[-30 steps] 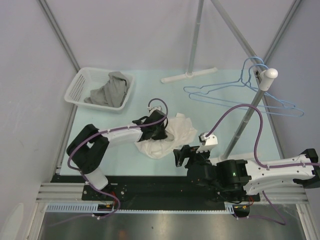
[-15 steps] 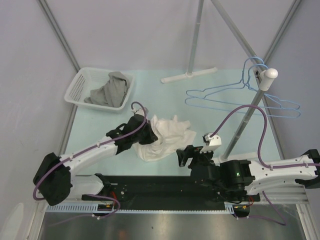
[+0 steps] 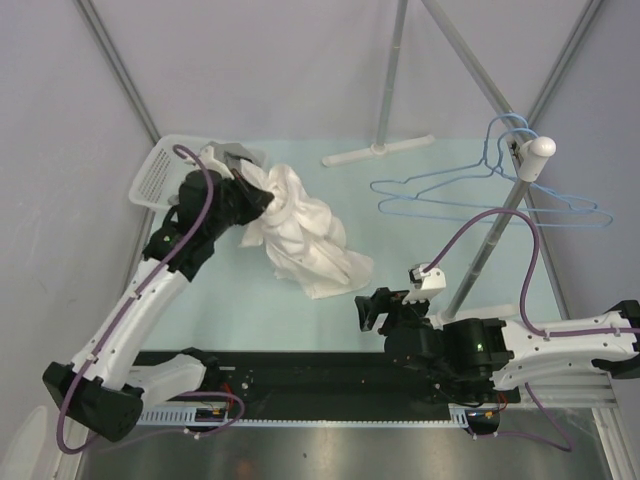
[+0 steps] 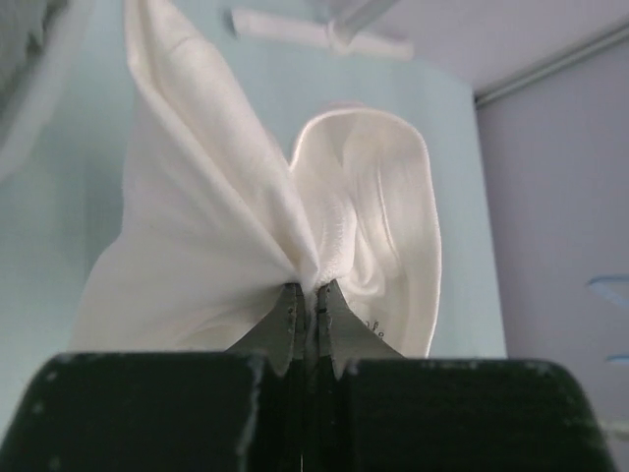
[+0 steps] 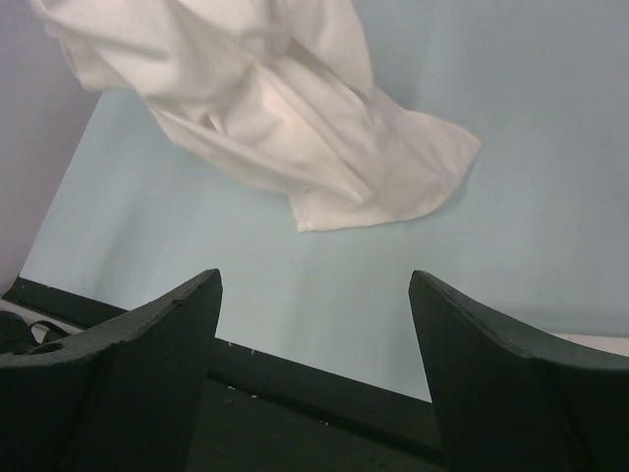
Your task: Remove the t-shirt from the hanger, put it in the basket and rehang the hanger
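Tightly pinched t-shirt (image 4: 197, 226) in left end effector (image 4: 307, 291), hanger (image 3: 490, 190) apart

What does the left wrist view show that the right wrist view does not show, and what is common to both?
Only the left wrist view: the left gripper, shut on a pinch of the white t-shirt, and the white foot of a stand at the far side. Only the right wrist view: the right gripper, open and holding nothing, the t-shirt's loose lower end, and the black rail at the table's near edge. Both: the t-shirt and the pale green table.
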Robot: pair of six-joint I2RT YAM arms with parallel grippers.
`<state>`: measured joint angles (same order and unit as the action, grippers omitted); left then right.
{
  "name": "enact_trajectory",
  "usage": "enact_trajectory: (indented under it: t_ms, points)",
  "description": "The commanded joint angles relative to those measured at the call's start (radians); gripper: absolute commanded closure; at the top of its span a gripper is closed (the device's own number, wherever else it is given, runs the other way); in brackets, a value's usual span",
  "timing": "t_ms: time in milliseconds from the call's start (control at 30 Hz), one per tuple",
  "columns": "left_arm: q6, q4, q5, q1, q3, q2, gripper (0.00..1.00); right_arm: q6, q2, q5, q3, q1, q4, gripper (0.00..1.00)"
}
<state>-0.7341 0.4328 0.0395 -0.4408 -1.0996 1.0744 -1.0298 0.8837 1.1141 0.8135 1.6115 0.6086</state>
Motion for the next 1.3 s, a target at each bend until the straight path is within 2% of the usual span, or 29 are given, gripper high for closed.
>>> enact_trajectory:
  t_ms: [0,300,400,433,467,500,533,600,633,700,733,800,867,967,1033,1100,1133,1267]
  points:
    - [-0.034,-0.062,-0.029,0.111,-0.187,0.013,1.0,-0.013,-0.015,0.052,0.001,-0.002,-0.029,0.18]
    - [-0.05,-0.164,-0.162,0.33,-0.604,0.177,1.0,-0.009,0.0,0.036,0.022,-0.004,-0.03,0.18]
    - [-0.082,-0.313,-0.202,0.402,-0.675,0.225,1.0,-0.004,0.012,0.032,0.035,-0.004,-0.026,0.18]
    - [-0.106,-0.388,-0.243,0.427,-0.734,0.243,1.0,-0.001,0.014,0.03,0.036,-0.007,-0.026,0.18]
    - [-0.114,-0.413,-0.265,0.438,-0.781,0.266,1.0,-0.001,0.017,0.027,0.039,-0.009,-0.023,0.18]
    - [-0.12,-0.428,-0.274,0.505,-0.834,0.325,1.0,-0.001,0.02,0.018,0.047,-0.012,-0.017,0.18]
    - [-0.135,-0.442,-0.279,0.53,-0.944,0.356,1.0,-0.001,0.021,0.013,0.05,-0.013,-0.013,0.18]
    - [-0.166,-0.48,-0.291,0.595,-1.052,0.462,1.0,-0.001,0.024,-0.002,0.055,-0.013,-0.013,0.18]
    - [-0.257,-0.502,-0.337,0.623,-1.16,0.508,1.0,-0.001,0.032,-0.007,0.058,-0.015,-0.012,0.18]
    - [-0.402,-0.567,-0.401,0.697,-1.252,0.586,1.0,-0.003,0.04,-0.017,0.059,-0.016,-0.012,0.18]
    - [-0.545,-0.682,-0.42,0.712,-1.32,0.67,1.0,-0.007,0.047,-0.02,0.059,-0.021,-0.009,0.18]
    - [-0.652,-0.736,-0.397,0.735,-1.388,0.748,1.0,-0.009,0.057,-0.034,0.059,-0.03,-0.013,0.18]
    - [-0.668,-0.703,-0.345,0.735,-1.489,0.838,1.0,0.003,0.066,-0.049,0.061,-0.045,-0.026,0.18]
    - [-0.608,-0.72,-0.337,0.732,-1.504,0.877,1.0,0.022,0.074,-0.072,0.067,-0.048,-0.052,0.18]
    - [-0.553,-0.659,-0.351,0.729,-1.481,0.88,1.0,0.024,0.078,-0.08,0.07,-0.05,-0.055,0.18]
    - [-0.559,-0.693,-0.414,0.722,-1.397,0.857,1.0,0.022,0.083,-0.085,0.067,-0.051,-0.055,0.18]
    - [-0.551,-0.701,-0.427,0.715,-1.301,0.845,1.0,0.02,0.084,-0.085,0.065,-0.055,-0.055,0.18]
    - [-0.485,-0.614,-0.522,0.666,-1.206,0.835,1.0,0.033,0.089,-0.097,0.064,-0.062,-0.073,0.18]
